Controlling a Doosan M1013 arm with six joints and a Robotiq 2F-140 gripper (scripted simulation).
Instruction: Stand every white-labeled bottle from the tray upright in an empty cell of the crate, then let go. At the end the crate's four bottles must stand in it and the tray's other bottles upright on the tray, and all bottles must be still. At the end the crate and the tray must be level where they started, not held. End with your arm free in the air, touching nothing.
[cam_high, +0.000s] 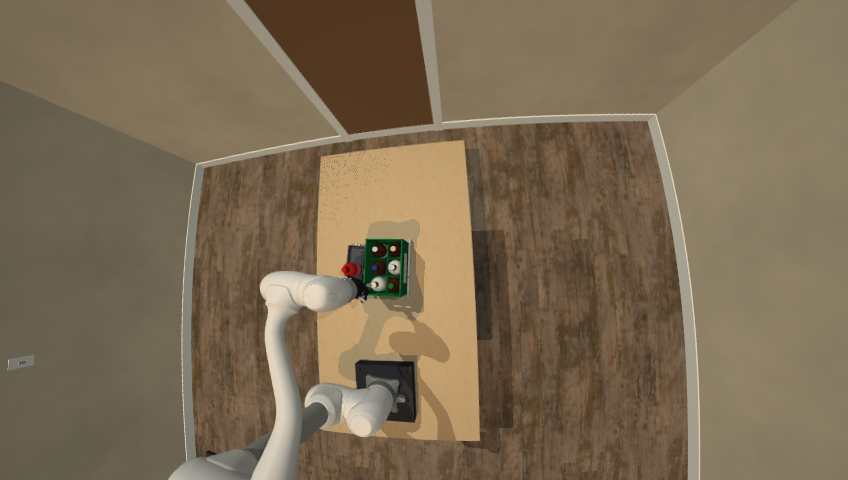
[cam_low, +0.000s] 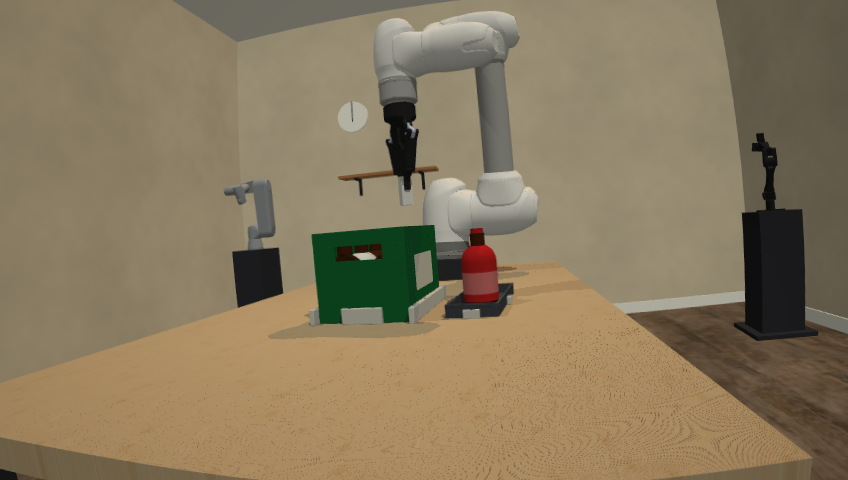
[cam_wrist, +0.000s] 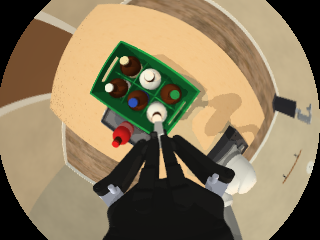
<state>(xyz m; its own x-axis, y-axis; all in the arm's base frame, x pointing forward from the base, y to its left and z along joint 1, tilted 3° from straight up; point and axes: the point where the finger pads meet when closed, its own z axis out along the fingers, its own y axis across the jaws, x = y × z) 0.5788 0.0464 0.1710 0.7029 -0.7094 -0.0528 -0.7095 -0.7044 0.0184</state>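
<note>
The green crate (cam_high: 386, 240) (cam_low: 363, 291) (cam_wrist: 175, 77) stands level. One white bottle (cam_high: 393, 267) (cam_wrist: 150, 78) stands in a middle cell and another white bottle (cam_high: 377, 284) (cam_wrist: 157, 112) in a corner cell, both upright. Several brown bottles with differently coloured caps fill the other cells. A red bottle (cam_high: 349, 270) (cam_low: 479, 274) (cam_wrist: 122, 134) with a pink label stands upright on the dark tray (cam_high: 356, 253) (cam_low: 458, 310) (cam_wrist: 111, 120). My gripper (cam_low: 406, 193) (cam_wrist: 158, 126) is shut and empty, above the crate's height near the corner white bottle. The bottles' lower parts are hidden.
Pale stops flank the crate (cam_low: 425, 304) and the tray. The tray lies close beside the crate's long side. The robot's black base plate (cam_high: 404, 410) is on the same wooden table (cam_high: 416, 190) (cam_low: 357, 386).
</note>
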